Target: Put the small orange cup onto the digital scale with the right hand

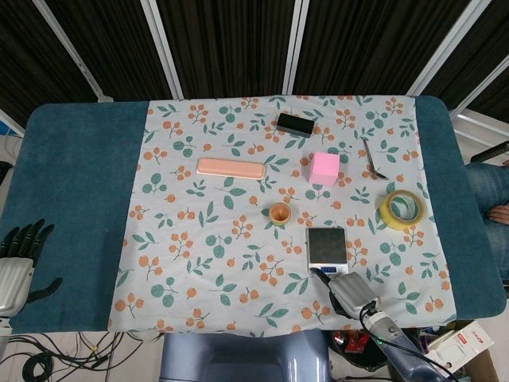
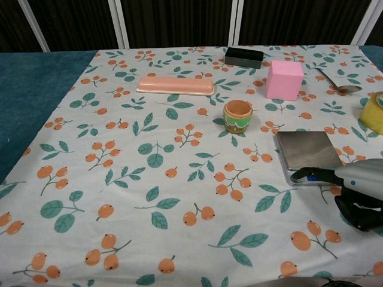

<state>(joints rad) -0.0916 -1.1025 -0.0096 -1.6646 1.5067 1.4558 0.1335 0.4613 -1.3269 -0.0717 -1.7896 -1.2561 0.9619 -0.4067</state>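
Observation:
The small orange cup, green-patterned on its side, stands upright on the floral cloth, left of and beyond the digital scale. The scale's steel plate is bare. My right hand lies low at the table's near edge just in front of the scale. One finger stretches out and touches the scale's front panel, and the other fingers are curled under, holding nothing. My left hand rests far away at the table's left edge with fingers spread and empty.
A pink cube stands beyond the scale. A yellow tape roll lies to its right, with a spoon behind that. A peach case and a black box sit further back.

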